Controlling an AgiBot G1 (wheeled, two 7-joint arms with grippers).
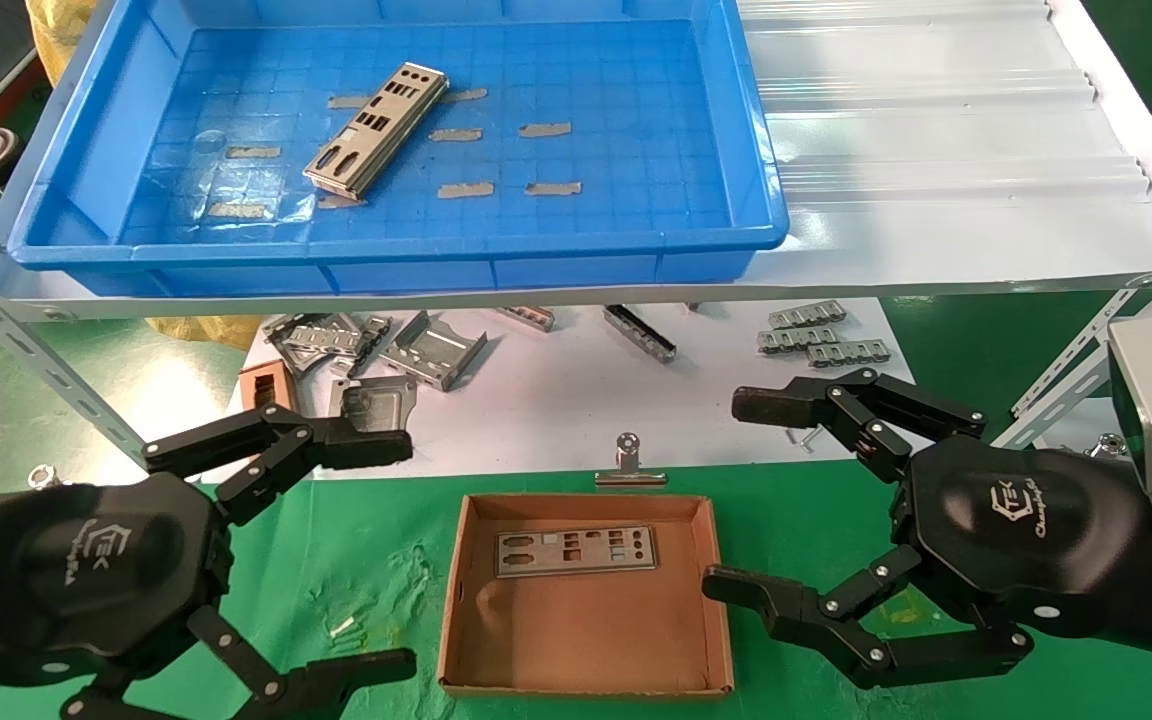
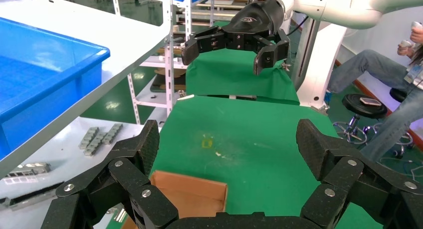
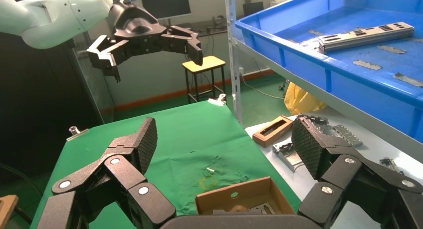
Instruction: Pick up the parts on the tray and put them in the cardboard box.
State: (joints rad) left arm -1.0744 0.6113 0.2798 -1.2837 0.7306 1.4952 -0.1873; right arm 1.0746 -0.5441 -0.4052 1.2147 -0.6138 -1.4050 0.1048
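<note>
1 part [image 1: 574, 550] lies in the cardboard box [image 1: 584, 640]. Left gripper [image 1: 376, 550] and right gripper [image 1: 741, 495] hover empty, jaws wide. Next: reach the remaining part [image 1: 376, 128] on the tray [image 1: 636, 150].

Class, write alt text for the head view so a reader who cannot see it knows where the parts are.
One metal plate lies flat in the cardboard box on the green table, while more plates remain stacked in the blue tray on the shelf above. The left gripper and right gripper hover open on either side of the box, holding nothing.
</note>
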